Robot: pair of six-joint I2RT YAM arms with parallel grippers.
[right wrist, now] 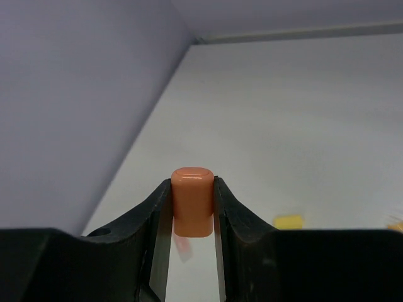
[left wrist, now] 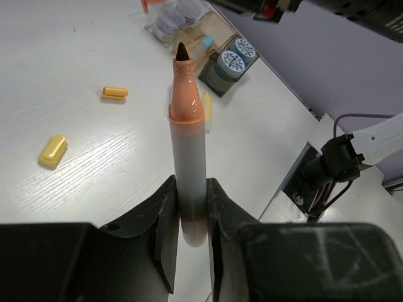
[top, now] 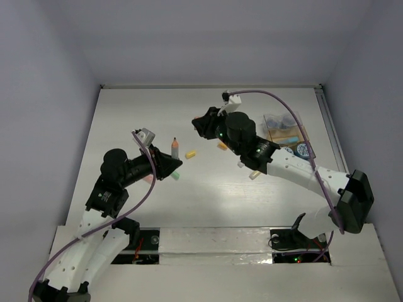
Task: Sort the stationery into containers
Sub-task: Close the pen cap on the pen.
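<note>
**Near the desk's left side, an uncapped pen stands gripped; farther in, its orange cap's match is pinched in the other gripper**

Closest to the arm bases, the left gripper (top: 172, 162) is clamped narrow on the lower grey barrel of a pen (top: 175, 148). The pen stands upright, and its orange collar and dark tip are bare. In the left wrist view, the fingers (left wrist: 165, 217) press the barrel from both sides. A small green piece (top: 176, 177) lies just beside this gripper on the white desk (top: 126, 119).

A little farther out, a yellow piece (top: 190, 153) lies near the pen. An orange piece (top: 221, 146) rests toward the middle of the desk. A cream piece (top: 254, 175) lies beside the right forearm.

Beyond these, near the desk's middle, the right gripper (top: 201, 124) is held off the surface. Its jaws are nearly closed on a short orange cap (right wrist: 192, 200), pinched by its sides with its side facing the wrist camera.

Farthest away, against the right edge, sit the containers (top: 283, 126), tan and clear compartments clustered together. Two jars with blue-and-white lids sit side by side in the nearest part of the cluster.
</note>
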